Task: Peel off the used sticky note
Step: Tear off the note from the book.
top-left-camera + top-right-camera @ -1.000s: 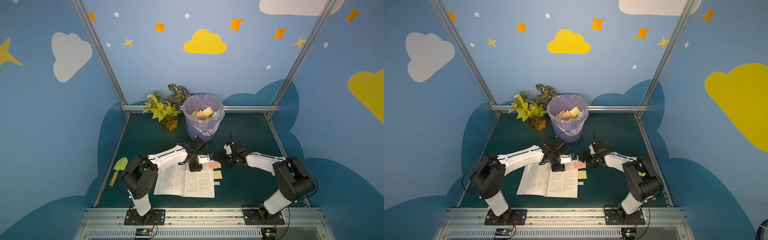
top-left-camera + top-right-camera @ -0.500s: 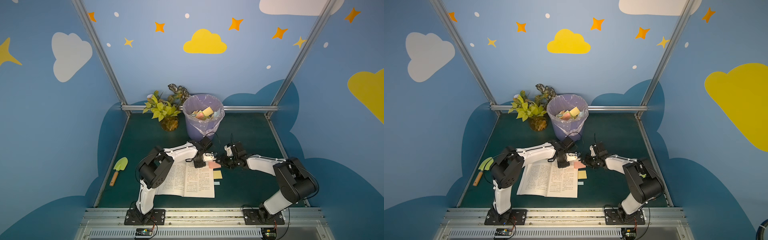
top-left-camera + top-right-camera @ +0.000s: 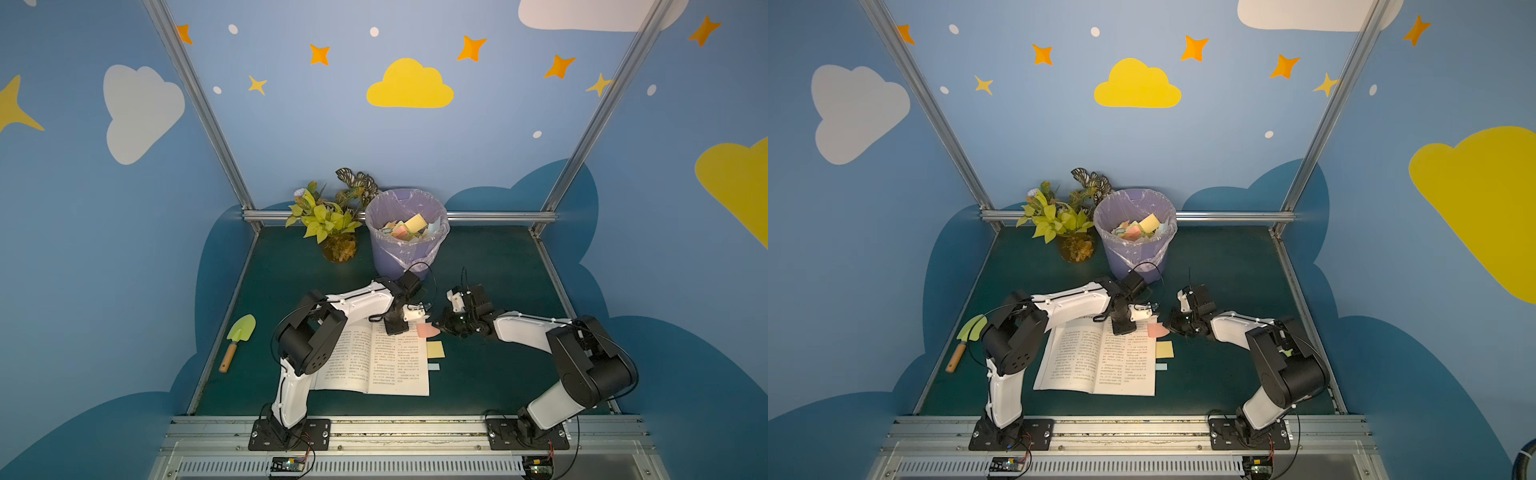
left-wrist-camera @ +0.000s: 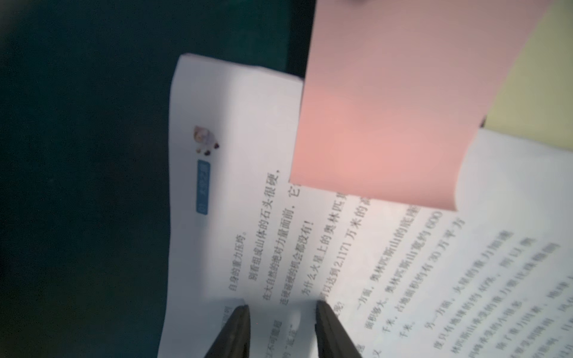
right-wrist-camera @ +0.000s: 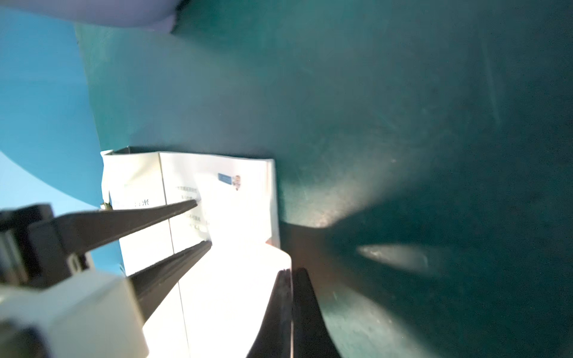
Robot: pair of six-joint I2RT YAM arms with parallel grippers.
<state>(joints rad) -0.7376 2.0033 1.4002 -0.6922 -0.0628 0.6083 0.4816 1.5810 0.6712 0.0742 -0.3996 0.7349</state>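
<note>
Step in hand: grab made, peel about to start. Right gripper [image 3: 437,326] is closed on the outer edge of the pink sticky note [image 3: 427,330], which sits on the far right corner of the open book [image 3: 374,359] and overhangs the page edge. Left gripper [image 3: 395,330] is down on the right-hand page just beside the note, jaws a little apart with nothing between them, apparently pinning the page.

Next move, my read: right arm pulls the note up and away from the page at a shallow angle while the left holds the paper flat, then carries it to the bin [image 3: 407,237] behind. Risk: the page lifts with the note.

View differences:
- Both top views show the layout: yellow note [image 3: 435,349] and small blue tab [image 3: 433,367] on the same page edge, untouched; trowel [image 3: 237,338] and plant [image 3: 328,220] off to the side on the desk [image 3: 498,374].
- Left wrist view shows the note's free end curling off the page, and the gap between the left jaws.
- Right wrist view shows its jaws pressed together, the note washed out by glare.
</note>
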